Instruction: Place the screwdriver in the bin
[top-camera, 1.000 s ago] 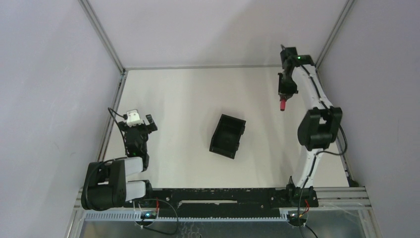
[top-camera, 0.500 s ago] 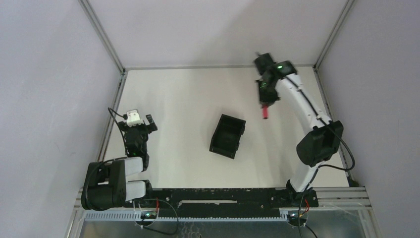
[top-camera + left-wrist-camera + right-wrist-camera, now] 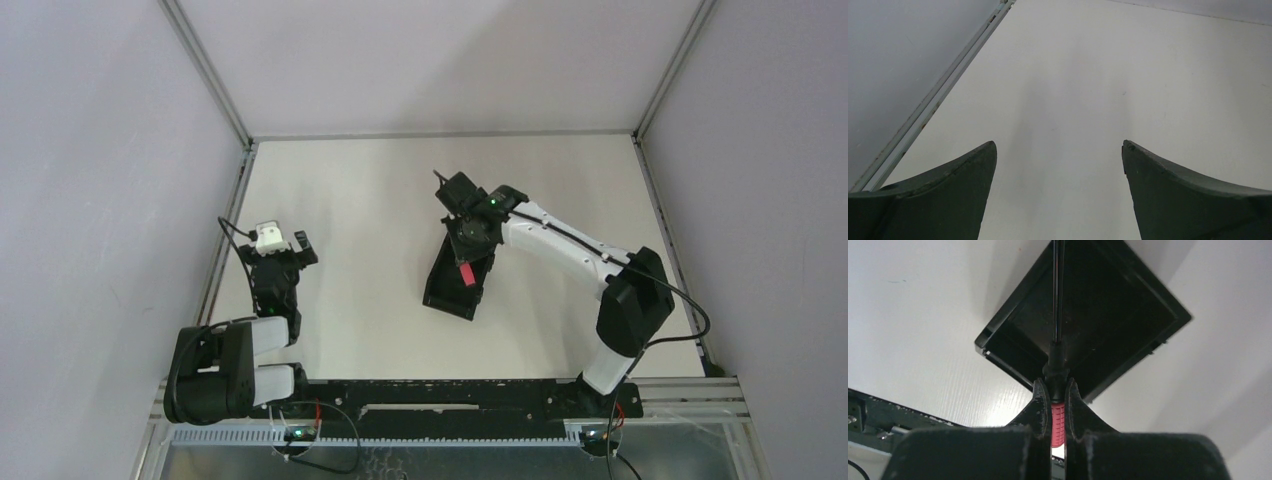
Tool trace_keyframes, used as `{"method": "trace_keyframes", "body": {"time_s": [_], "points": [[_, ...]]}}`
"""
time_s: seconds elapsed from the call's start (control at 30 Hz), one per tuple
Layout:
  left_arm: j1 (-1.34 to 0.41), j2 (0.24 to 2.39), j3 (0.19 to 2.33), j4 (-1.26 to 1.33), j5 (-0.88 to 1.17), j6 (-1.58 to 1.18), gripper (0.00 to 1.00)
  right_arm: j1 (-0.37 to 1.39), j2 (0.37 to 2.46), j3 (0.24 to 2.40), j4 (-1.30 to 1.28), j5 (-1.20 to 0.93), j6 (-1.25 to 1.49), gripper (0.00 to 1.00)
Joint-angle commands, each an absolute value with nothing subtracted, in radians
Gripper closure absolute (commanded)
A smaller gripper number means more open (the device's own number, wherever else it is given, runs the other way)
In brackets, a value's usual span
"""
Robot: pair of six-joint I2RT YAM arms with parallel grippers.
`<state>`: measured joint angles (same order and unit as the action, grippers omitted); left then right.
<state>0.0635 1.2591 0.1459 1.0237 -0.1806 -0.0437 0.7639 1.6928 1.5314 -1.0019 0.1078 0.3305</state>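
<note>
A matte white tabletop (image 3: 1128, 75) spread out ahead of the jaws of the left gripper (image 3: 1059, 147). An aluminium rail (image 3: 933, 102) edged it off to their left, against a plain grey wall (image 3: 893, 45). Below the jaws of the right gripper (image 3: 1056, 387) a black bin sat on the same white surface under even, diffuse light with soft shadows. Slim metal posts (image 3: 205, 70) framed the far corners.
</note>
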Motion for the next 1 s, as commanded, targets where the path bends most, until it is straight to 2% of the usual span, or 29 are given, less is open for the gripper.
{"method": "trace_keyframes", "body": {"time_s": [0.0, 0.27, 0.37, 0.47, 0.7, 0.77, 0.83, 0.97], "points": [[0.058, 1.258, 0.193, 1.059, -0.183, -0.026, 0.0, 0.772, 1.702, 1.423, -0.781, 0.053, 0.385, 1.0], [0.058, 1.258, 0.192, 1.059, -0.183, -0.026, 0.0, 0.772, 1.803, 1.358, -0.744, 0.112, 0.418, 0.99], [0.058, 1.258, 0.192, 1.058, -0.183, -0.026, 0.0, 0.775, 1.793, 1.345, -0.738, 0.112, 0.421, 0.74], [0.058, 1.259, 0.192, 1.059, -0.184, -0.026, 0.0, 0.779, 1.755, 1.344, -0.734, 0.111, 0.42, 0.56], [0.058, 1.259, 0.192, 1.058, -0.184, -0.026, 0.0, 0.783, 1.589, 1.388, -0.781, 0.166, 0.407, 0.35], [0.058, 1.258, 0.192, 1.059, -0.183, -0.026, 0.0, 0.782, 1.537, 1.405, -0.796, 0.189, 0.394, 0.26], [0.059, 1.259, 0.193, 1.058, -0.183, -0.026, 0.0, 0.781, 1.485, 1.419, -0.804, 0.21, 0.367, 0.03], [0.058, 1.259, 0.192, 1.058, -0.183, -0.025, 0.0, 0.738, 1.409, 1.418, -0.797, 0.211, 0.278, 0.0]]}}
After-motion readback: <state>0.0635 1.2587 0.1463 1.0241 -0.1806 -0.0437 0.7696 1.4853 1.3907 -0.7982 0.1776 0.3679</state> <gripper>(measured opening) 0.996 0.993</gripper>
